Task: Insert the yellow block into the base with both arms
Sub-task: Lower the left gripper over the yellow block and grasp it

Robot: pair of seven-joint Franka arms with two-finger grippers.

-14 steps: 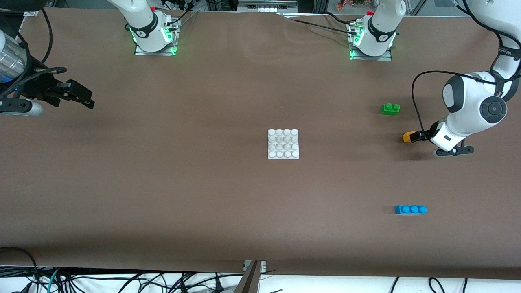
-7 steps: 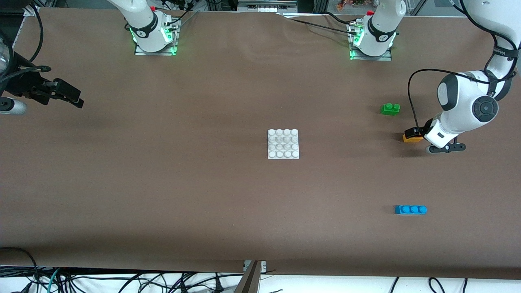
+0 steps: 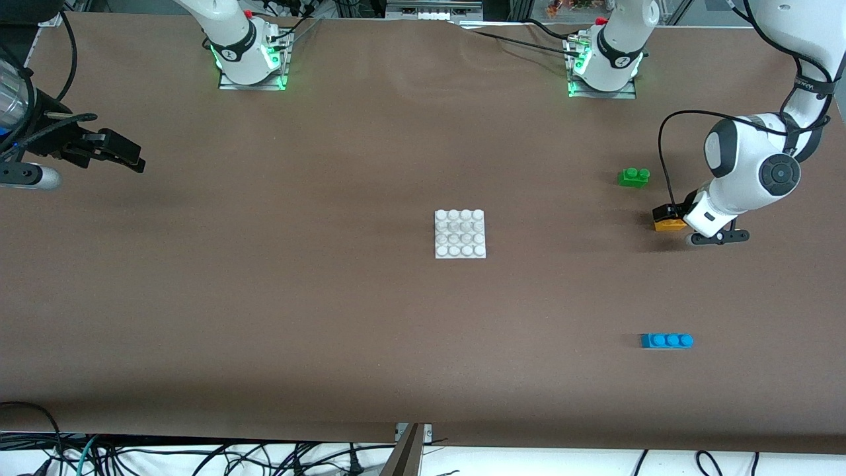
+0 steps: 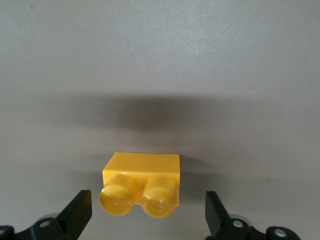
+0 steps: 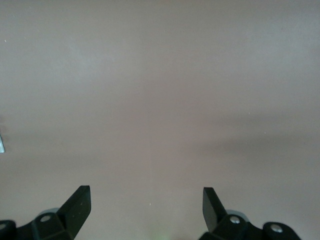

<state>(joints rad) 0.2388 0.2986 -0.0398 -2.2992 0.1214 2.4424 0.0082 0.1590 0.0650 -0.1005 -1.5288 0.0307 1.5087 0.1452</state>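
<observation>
The yellow block (image 3: 670, 225) lies on the brown table (image 3: 330, 317) near the left arm's end, well apart from the white base (image 3: 460, 233) at the table's middle. The left gripper (image 4: 145, 210) is low over the block, fingers spread wide with the block between them, untouched. The right gripper (image 3: 122, 155) hangs open and empty over the right arm's end of the table.

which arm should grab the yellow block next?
Left. The left claw is open right over the yellow block, fingers either side, not touching. The right claw waits, open, over bare table at the right arm's end.
</observation>
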